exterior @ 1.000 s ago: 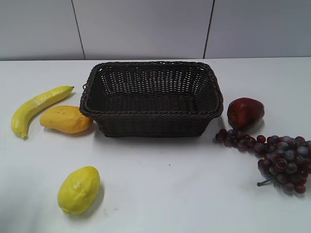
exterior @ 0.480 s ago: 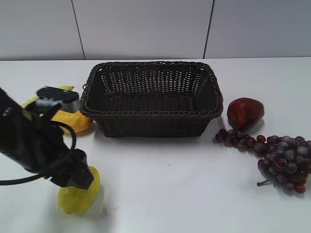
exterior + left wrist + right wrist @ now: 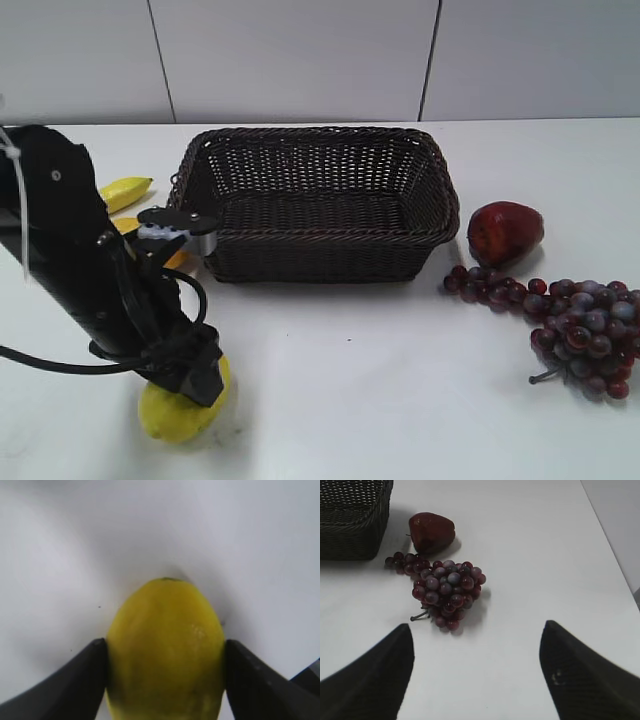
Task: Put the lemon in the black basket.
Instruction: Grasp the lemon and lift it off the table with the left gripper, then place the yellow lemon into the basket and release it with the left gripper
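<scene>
From the exterior view, my left gripper (image 3: 195,375) is down over the lemon (image 3: 180,410) at about seven o'clock on the white worktop (image 3: 380,400), with the black basket (image 3: 315,205) well apart toward twelve o'clock. A banana (image 3: 125,188) peeks out behind my arm.

At my left wrist, the lemon (image 3: 165,650) sits between my fingers (image 3: 70,685), both touching its flanks; I judge I'm clamped on it, lemon on the worktop. The risk: it's rounded and tapered, so a shallow pinch could squirt it out on the lift.

At my right wrist, my right gripper (image 3: 475,675) hangs spread apart, near the grapes (image 3: 445,590) and a red fruit (image 3: 431,531).
</scene>
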Available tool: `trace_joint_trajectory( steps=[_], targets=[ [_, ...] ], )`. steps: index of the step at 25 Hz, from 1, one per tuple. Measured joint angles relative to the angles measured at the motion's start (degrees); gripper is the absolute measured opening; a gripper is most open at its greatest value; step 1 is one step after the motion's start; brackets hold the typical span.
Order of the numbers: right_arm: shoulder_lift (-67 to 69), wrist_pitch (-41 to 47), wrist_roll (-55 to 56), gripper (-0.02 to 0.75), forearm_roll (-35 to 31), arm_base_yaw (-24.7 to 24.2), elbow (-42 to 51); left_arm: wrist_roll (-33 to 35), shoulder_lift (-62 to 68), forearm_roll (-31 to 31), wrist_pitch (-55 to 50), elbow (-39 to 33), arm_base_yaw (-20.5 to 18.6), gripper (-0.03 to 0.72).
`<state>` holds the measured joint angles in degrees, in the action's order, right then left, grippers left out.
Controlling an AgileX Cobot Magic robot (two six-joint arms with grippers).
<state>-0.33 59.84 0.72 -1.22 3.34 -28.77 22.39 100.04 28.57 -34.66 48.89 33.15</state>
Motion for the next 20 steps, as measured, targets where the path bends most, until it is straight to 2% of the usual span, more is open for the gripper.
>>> trace_joint_trajectory(
  steps=[5,8,12,16,20],
  targets=[
    [0.00,0.00,0.00,0.591,0.00,0.00,0.00,0.00,1.60,-2.95,-10.21,5.30,0.00,0.506],
    [0.00,0.00,0.00,0.591,0.00,0.00,0.00,0.00,1.27,-5.38,-16.77,12.66,0.04,0.506],
    [0.00,0.00,0.00,0.591,0.00,0.00,0.00,0.00,0.10,-7.13,-20.39,25.21,0.04,0.506],
    [0.00,0.00,0.00,0.591,0.00,0.00,0.00,0.00,-0.01,-10.08,-14.40,35.21,0.04,0.505],
    [0.00,0.00,0.00,0.591,0.00,0.00,0.00,0.00,1.23,-11.01,-1.31,38.52,0.04,0.505]
  ],
)
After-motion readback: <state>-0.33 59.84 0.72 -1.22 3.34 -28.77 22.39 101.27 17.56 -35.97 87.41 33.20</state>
